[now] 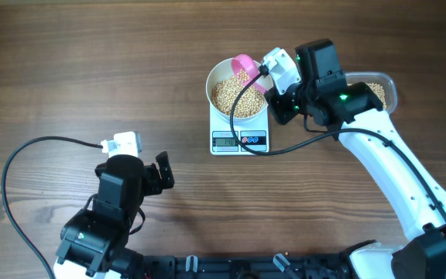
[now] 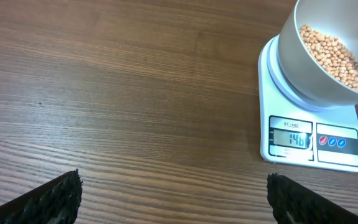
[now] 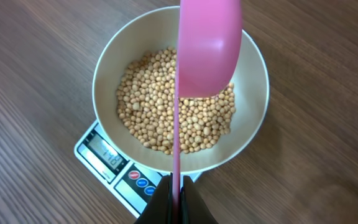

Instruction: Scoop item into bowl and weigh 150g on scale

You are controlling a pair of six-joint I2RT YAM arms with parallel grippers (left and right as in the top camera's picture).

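Beans [image 1: 235, 97]: small, round, tan; heaped in the white bowl [image 1: 215, 77], covering its bottom. More of the same show in the clear tub [image 1: 384, 87] at 3 o'clock of the bowl, half hidden behind the right arm.

Bowl: deep, round, seated on the scale [image 1: 238, 141], overhanging its platform. Only the scale's front strip shows at 6 o'clock, with a lit display and buttons beside it; three digits, the last one hard to read.

Scoop [image 1: 246, 68]: pink, its head over the bowl's rim at about 1 o'clock, above the beans. Its thin handle is pinched edge-on between the pressed-together jaws of the right gripper [image 3: 174, 196].

Obstructions: the right wrist crowds the bowl from 3 o'clock. A black cable [image 1: 242, 97] drapes from the wrist across the bowl and curls past the scale's right edge.

Left gripper [image 2: 176, 199]: jaws spread wide, holding nothing, high over the table [image 1: 91, 62] at about 8 o'clock of the scale and well apart from it.

Room: a broad stretch of wood lies from 9 to 11 o'clock of the scale. Arm bases line the table's edge at 6 o'clock.
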